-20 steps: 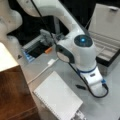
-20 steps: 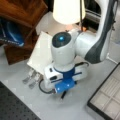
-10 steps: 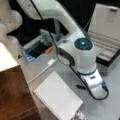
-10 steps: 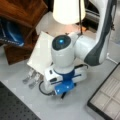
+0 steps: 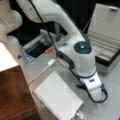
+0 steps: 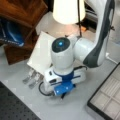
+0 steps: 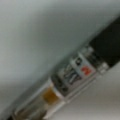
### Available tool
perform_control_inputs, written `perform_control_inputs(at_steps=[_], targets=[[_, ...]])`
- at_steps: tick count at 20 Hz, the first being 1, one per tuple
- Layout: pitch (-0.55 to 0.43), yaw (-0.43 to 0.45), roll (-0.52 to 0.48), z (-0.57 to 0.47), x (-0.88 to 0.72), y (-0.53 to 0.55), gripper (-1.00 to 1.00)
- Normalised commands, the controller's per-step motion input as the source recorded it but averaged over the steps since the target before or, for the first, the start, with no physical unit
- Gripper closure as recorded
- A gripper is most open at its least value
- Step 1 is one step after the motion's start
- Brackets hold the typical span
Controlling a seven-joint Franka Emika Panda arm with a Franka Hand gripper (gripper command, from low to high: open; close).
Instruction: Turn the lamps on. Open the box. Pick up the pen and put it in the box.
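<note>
The pen fills the wrist view, lying slantwise on the grey table: black barrel at upper right, clear printed section and paler tip toward lower left. My gripper points straight down at the table, almost wholly hidden beneath the white and blue hand; no fingers show in the wrist view. The box stands open at a front view's right, lid raised, compartments bare. Its corner also shows. A lamp glows behind the arm.
A white spiral-bound pad lies beside the hand. A dark tray with blue and orange bits and a white cable sit behind it. Small metal pieces lie near the pad. A wooden shelf stands at the table's end.
The hand has settled slightly lower and closer over the table. Pad, tray and open box have stayed where they were.
</note>
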Motion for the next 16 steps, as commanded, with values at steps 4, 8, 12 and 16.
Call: perform_control_inputs(at_steps=[4, 8, 12, 16], targets=[[-0.069, 0.078, -0.149, -0.04, 0.08, 0.04, -1.0], [-0.072, 0.077, -0.15, -0.06, 0.06, 0.04, -1.0], [-0.089, 0.063, -0.166, -0.09, 0.02, 0.07, 1.0], [-0.084, 0.066, -0.171, -0.09, 0.01, 0.06, 1.0]])
